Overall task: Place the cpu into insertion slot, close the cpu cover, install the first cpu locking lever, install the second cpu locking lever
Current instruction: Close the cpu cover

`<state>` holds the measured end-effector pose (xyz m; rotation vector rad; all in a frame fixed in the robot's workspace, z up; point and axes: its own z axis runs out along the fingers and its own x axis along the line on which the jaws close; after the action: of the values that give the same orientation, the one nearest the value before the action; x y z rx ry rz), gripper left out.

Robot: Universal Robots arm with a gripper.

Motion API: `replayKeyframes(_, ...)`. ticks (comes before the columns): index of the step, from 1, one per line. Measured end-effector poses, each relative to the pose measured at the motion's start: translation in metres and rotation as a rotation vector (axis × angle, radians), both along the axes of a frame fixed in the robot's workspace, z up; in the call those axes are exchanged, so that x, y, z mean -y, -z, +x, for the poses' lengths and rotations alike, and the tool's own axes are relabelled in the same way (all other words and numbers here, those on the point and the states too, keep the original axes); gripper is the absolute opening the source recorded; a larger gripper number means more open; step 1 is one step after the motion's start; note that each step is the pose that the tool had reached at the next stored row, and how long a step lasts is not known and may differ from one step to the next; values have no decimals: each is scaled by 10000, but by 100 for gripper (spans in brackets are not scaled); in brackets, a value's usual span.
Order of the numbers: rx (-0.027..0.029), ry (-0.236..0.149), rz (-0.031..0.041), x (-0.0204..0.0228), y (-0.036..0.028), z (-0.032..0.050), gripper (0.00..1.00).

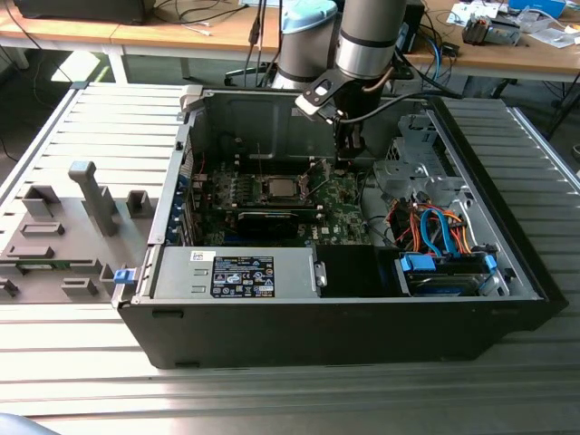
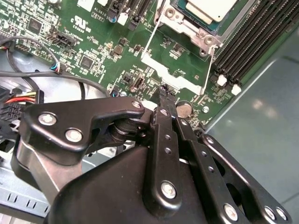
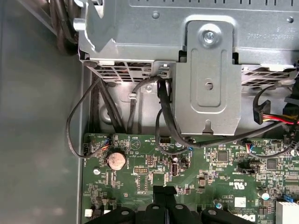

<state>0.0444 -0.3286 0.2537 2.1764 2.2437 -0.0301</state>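
Note:
The cpu (image 1: 278,188) lies with its dull silver top up in the insertion slot (image 1: 263,190) on the green board. In the second wrist view the silvery cpu cover (image 2: 187,29) is swung open, tilted up beside the cpu. Thin wire levers (image 2: 148,39) run along the socket's sides. My gripper (image 1: 348,156) hangs inside the case, to the exterior view's right of the socket and apart from it. Its black fingers (image 2: 163,93) are shut with nothing between them, just above the board near a coin battery (image 3: 116,160).
The open black computer case (image 1: 272,335) lies on a slatted metal table. A grey drive cage (image 3: 205,84) and black cables (image 3: 163,112) are close to the gripper. Orange and blue cables (image 1: 435,231) fill the exterior view's right. Grey fixtures (image 1: 91,195) stand at its left.

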Motion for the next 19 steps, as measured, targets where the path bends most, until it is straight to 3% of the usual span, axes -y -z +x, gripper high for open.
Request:
replayKeyframes(5,-1,-3,23,0,69,-5,11)
replayKeyframes(19,0,0,80,0,73,-157,11)
